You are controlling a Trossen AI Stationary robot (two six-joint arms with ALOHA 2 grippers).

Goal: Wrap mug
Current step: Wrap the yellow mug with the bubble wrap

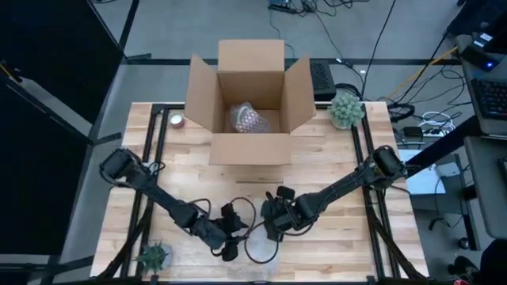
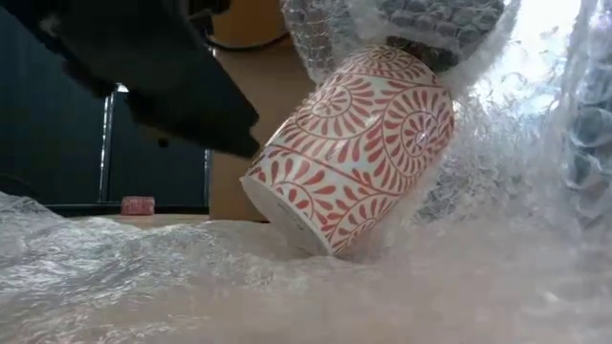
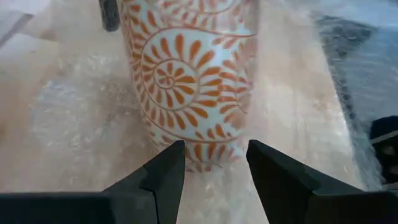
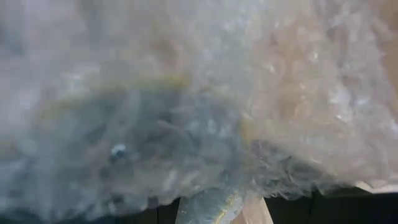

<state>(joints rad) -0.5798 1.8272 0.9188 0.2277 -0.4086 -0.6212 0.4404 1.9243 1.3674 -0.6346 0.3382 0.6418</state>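
At the table's near edge a sheet of bubble wrap (image 2: 287, 287) lies spread, and the mug (image 2: 359, 143), white with orange-red spiral leaf patterns, sits on it tilted, its base tipped up off the film. The left gripper (image 3: 214, 163) is just before the mug's lower wall, its fingers (image 3: 166, 171) parted and holding nothing. The right gripper (image 1: 273, 214) is beside it, pressed into wrap that fills its view; whether it grips cannot be told. Farther back stands an open cardboard box (image 1: 247, 103) containing a wrapped bundle (image 1: 247, 119).
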